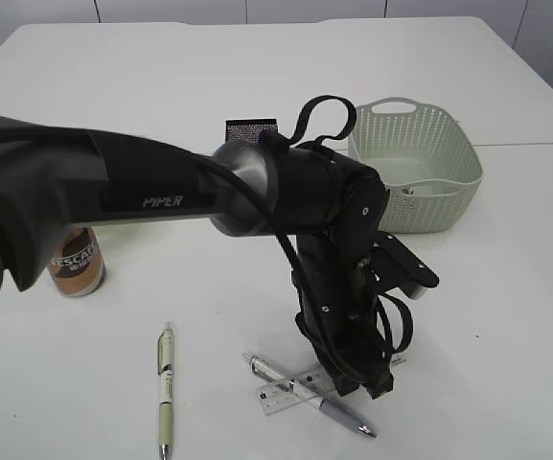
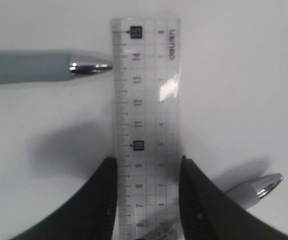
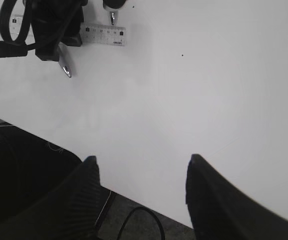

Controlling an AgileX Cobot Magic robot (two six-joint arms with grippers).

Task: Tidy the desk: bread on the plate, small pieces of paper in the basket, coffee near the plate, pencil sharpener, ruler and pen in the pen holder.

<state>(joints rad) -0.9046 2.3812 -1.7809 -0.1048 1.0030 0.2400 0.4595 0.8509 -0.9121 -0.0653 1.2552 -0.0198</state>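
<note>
The left claw (image 2: 148,172) reaches straight down over the ruler (image 2: 146,100), one finger on each long edge, so a squeeze across its narrow width should lift it. Jaws are just at the edges; firm clamping I cannot tell. The ruler lies flat on the near desk (image 1: 468,316), between two pens

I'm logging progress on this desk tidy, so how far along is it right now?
Nothing clearly finished: the basket shows no paper in it. In hand: the left gripper straddles the ruler, fingers at both its edges, ruler flat on the desk. Left: three pens still lie loose, the coffee stands apart. Plate is partly visible, bread is not visible.
</note>
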